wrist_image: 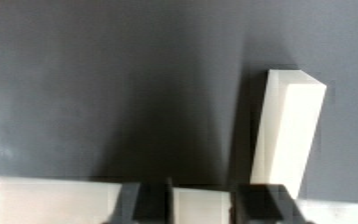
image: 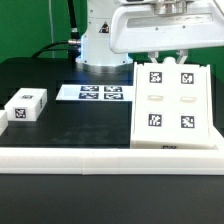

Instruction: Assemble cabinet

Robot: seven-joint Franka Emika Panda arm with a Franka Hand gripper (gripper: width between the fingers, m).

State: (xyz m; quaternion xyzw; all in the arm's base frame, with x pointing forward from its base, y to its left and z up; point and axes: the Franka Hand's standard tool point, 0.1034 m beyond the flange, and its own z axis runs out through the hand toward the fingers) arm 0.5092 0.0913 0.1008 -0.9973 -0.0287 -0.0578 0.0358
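Cabinet (image: 178,100): I saw it standing up near the counter (image: 70,125) edge on the exterior view's right.
Pincer (image: 165,57): over the cabinet's top edge, fingers apart; I couldn't tell whether it gripped.

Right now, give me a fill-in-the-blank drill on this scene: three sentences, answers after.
1. The cabinet shows ___ tags on its front face.
2. The marker board lies to the exterior view's ___ of the cabinet.
3. The gripper hangs over the ___.
Missing words: four; left; cabinet.
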